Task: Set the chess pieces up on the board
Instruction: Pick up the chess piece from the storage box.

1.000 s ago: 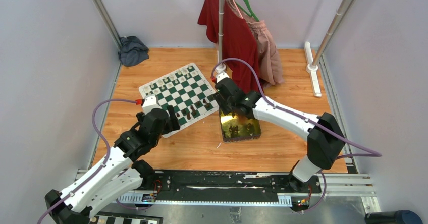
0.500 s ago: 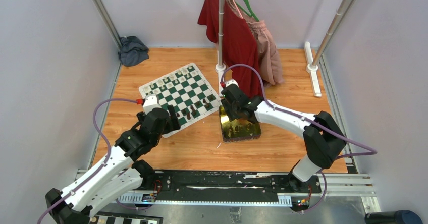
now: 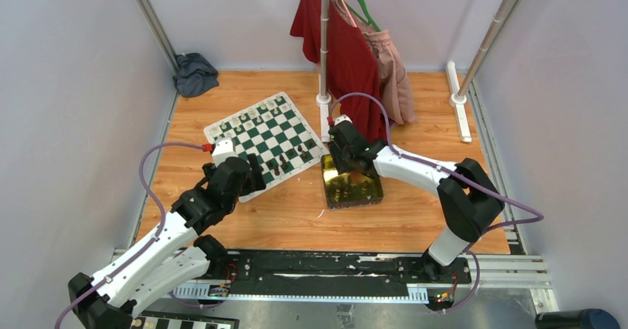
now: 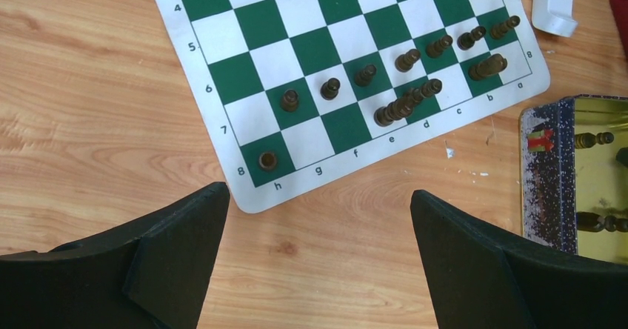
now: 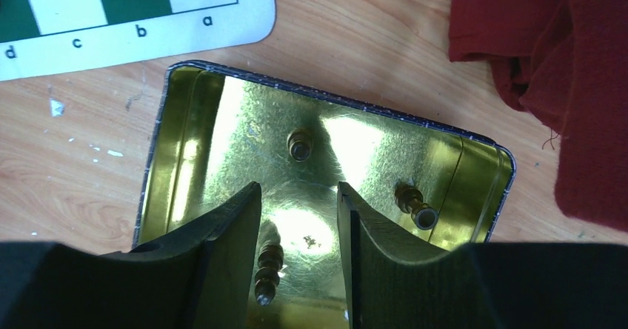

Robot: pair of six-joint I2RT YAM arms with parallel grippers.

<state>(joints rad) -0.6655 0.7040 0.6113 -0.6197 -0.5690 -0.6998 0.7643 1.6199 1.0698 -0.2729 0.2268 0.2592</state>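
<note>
The board [image 3: 252, 145] lies tilted on the wooden table, with cream chess pieces [image 3: 244, 118] along its far side and several dark brown ones [image 4: 403, 107] on the near rows. My left gripper [image 4: 318, 195] is open wide over bare wood just off the board's h8 corner [image 4: 252, 195]. My right gripper [image 5: 298, 195] hangs inside the gold tin [image 5: 333, 95], open with a narrow gap. A dark piece [image 5: 268, 270] lies between its fingers, beside the left one. Another dark piece [image 5: 299, 144] stands ahead and a third [image 5: 415, 204] lies to the right.
The tin [image 3: 352, 188] sits right of the board's near corner. A pole base [image 3: 323, 99] stands behind it, with red and pink garments [image 3: 348, 47] hanging close to the right arm. A grey cloth [image 3: 195, 73] lies at the back left.
My right gripper has moved down into the tin, and its jaws have narrowed. The left arm has stayed put.
</note>
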